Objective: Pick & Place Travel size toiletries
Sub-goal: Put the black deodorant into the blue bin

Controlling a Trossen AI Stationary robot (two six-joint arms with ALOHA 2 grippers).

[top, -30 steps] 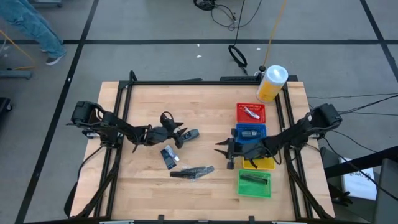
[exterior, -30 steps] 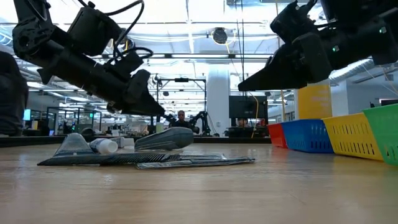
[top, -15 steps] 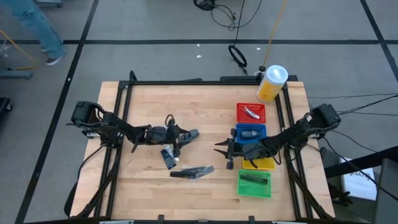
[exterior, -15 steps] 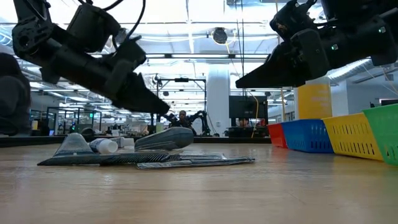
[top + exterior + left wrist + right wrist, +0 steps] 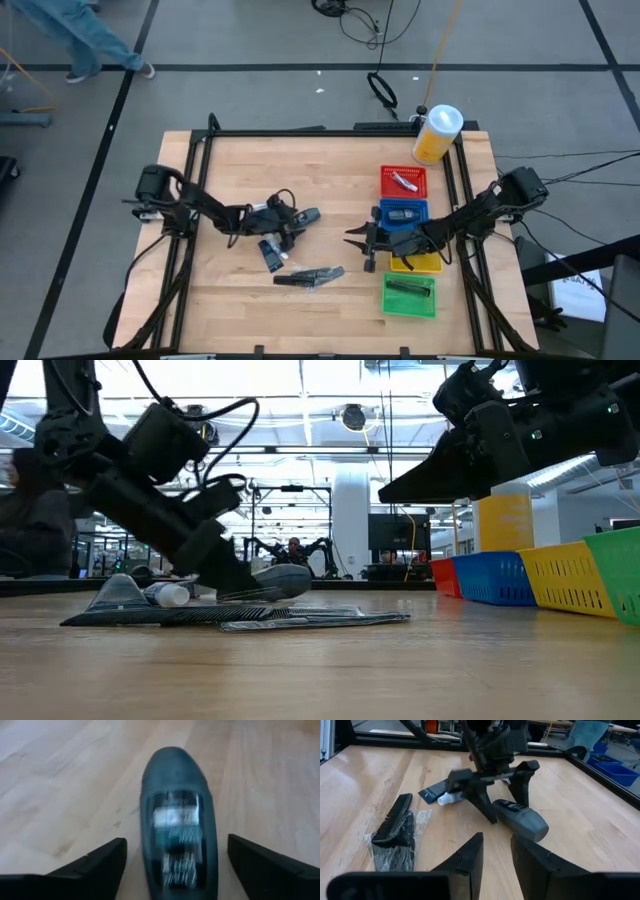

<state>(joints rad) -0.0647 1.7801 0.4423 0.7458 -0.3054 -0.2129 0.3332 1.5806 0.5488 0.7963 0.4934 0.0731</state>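
Observation:
A dark grey tube [image 5: 304, 215] lies flat on the wooden table. My left gripper [image 5: 287, 216] is open and low over it. Its two fingers stand on either side of the tube's near end [image 5: 176, 840] with a gap on each side, touching nothing. Closer to the near edge lie a white-capped tube on a dark sachet [image 5: 270, 250] and a black comb in clear wrap [image 5: 310, 277]. My right gripper [image 5: 358, 246] hangs above the table beside the baskets. Its fingers [image 5: 470, 855] are slightly apart with nothing between them.
Red [image 5: 403, 181], blue [image 5: 404, 213], yellow [image 5: 415, 263] and green [image 5: 410, 296] baskets stand in a row at the right, with items in the red, blue and green ones. A yellow canister with a white lid [image 5: 437, 133] stands at the far right corner. A black frame [image 5: 300, 131] rims the table.
My left gripper has sunk toward the table and tipped further down, rolling a little at the wrist. It has opened wider, and its fingers now stand on either side of the dark grey tube. The tube has not moved.

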